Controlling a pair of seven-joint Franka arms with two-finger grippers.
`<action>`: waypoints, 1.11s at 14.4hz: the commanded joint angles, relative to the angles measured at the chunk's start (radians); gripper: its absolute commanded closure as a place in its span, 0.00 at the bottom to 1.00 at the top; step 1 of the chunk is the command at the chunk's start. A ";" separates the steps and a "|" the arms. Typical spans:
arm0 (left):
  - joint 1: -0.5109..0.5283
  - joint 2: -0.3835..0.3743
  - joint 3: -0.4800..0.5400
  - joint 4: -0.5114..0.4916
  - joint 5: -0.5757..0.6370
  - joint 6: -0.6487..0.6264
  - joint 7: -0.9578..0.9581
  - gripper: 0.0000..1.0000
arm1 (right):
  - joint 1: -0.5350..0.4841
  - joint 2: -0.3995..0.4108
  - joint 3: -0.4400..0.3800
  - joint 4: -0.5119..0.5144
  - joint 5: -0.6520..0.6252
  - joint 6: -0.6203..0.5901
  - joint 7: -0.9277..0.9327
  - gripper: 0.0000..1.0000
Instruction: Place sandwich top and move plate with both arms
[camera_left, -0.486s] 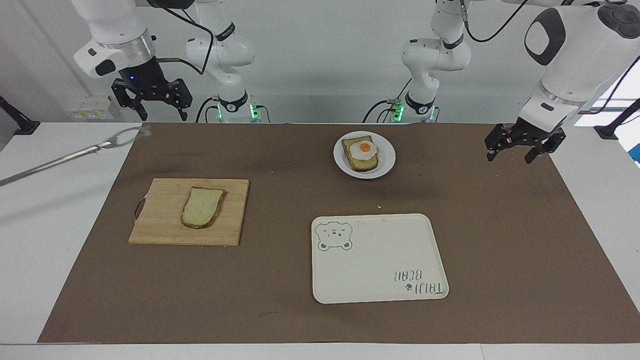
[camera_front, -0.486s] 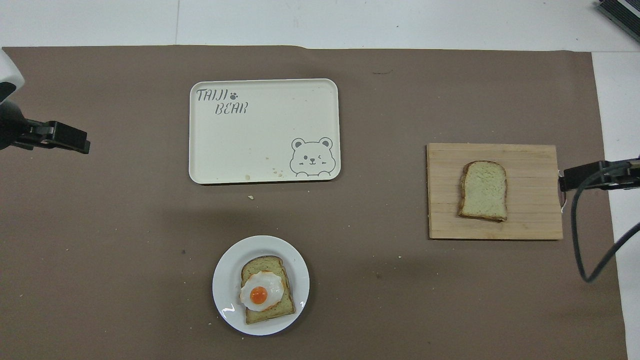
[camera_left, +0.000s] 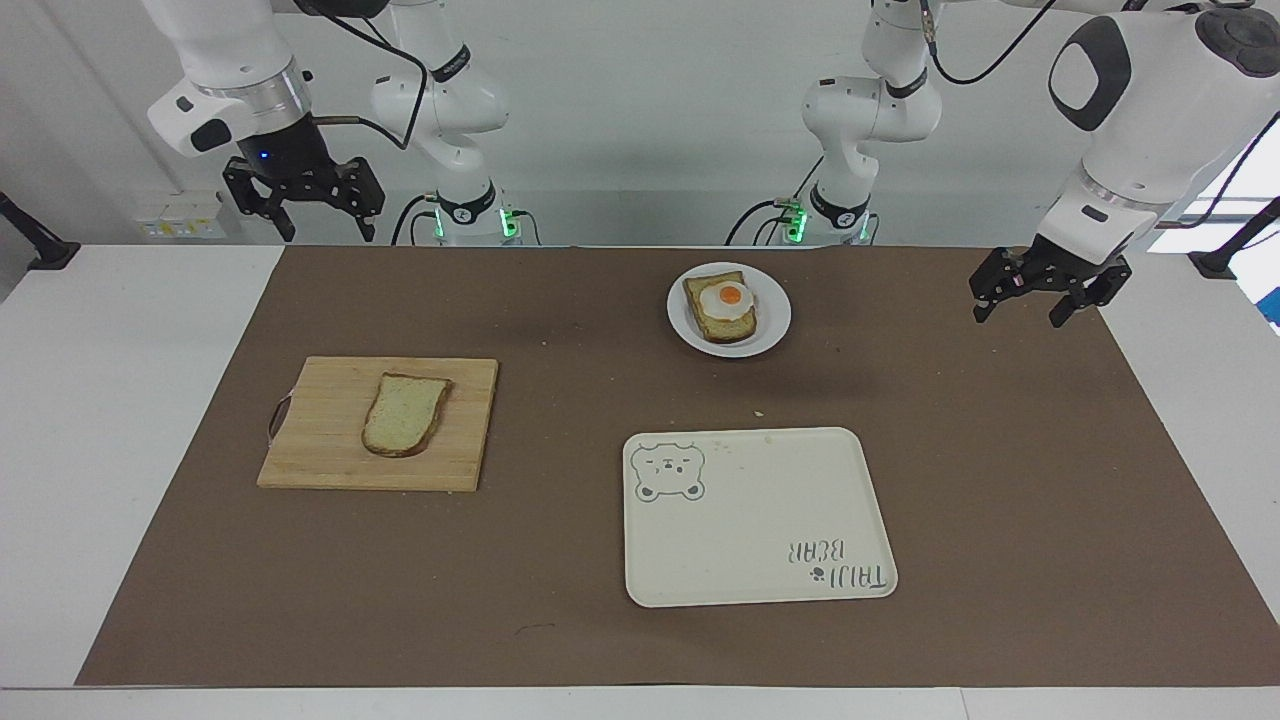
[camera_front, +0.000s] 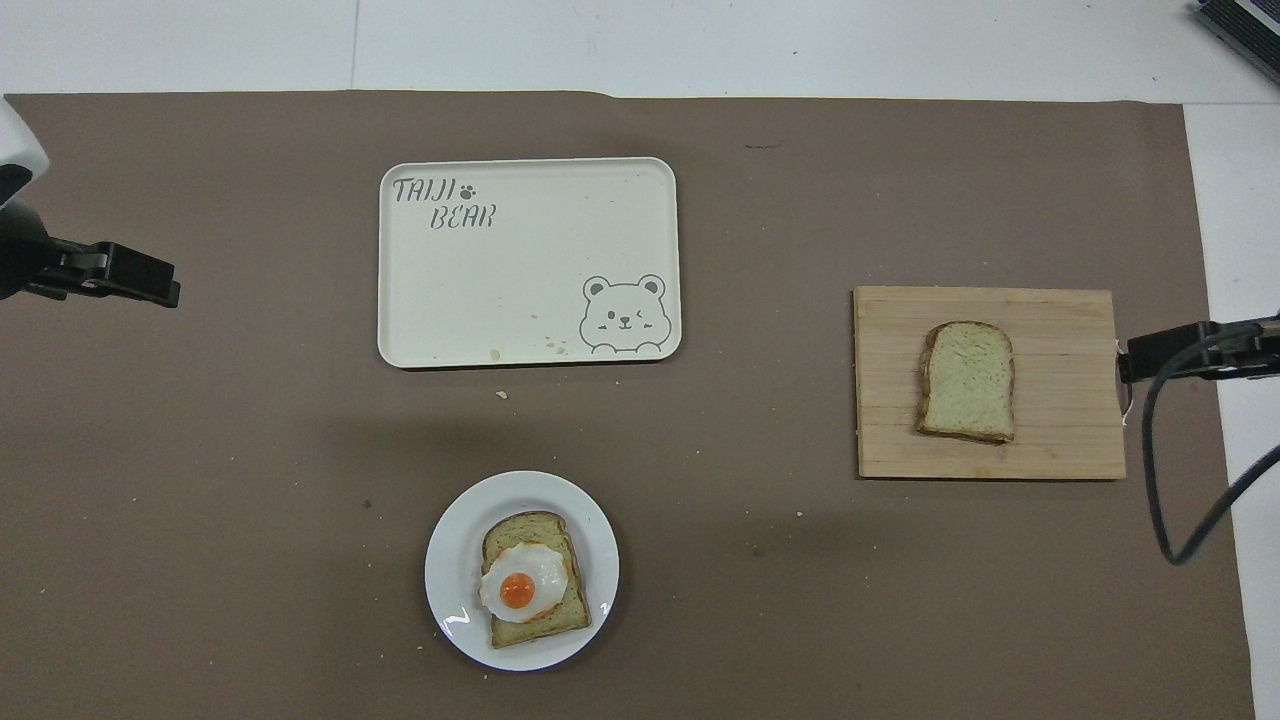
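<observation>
Tongs seen earlier beside the mat (camera_left: 600, 640) are gone.

This is a robotics lab, not a kitchen: two white robot arms (camera_left: 1130, 110) stand bolted at a white desk (camera_left: 120, 400) covered by a brown mat (camera_left: 1000, 480), with black cables (camera_left: 400, 90) and plain white walls.
</observation>
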 joint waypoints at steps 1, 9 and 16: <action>0.004 -0.003 -0.002 0.003 0.017 -0.015 0.009 0.00 | -0.014 0.005 0.000 0.009 0.008 -0.001 -0.001 0.00; 0.004 -0.003 0.000 0.003 0.017 -0.014 0.009 0.00 | -0.016 -0.004 0.000 -0.001 0.007 -0.001 -0.014 0.00; 0.004 -0.003 -0.002 0.003 0.017 -0.014 0.009 0.00 | -0.016 -0.018 -0.002 -0.037 0.007 0.045 -0.012 0.00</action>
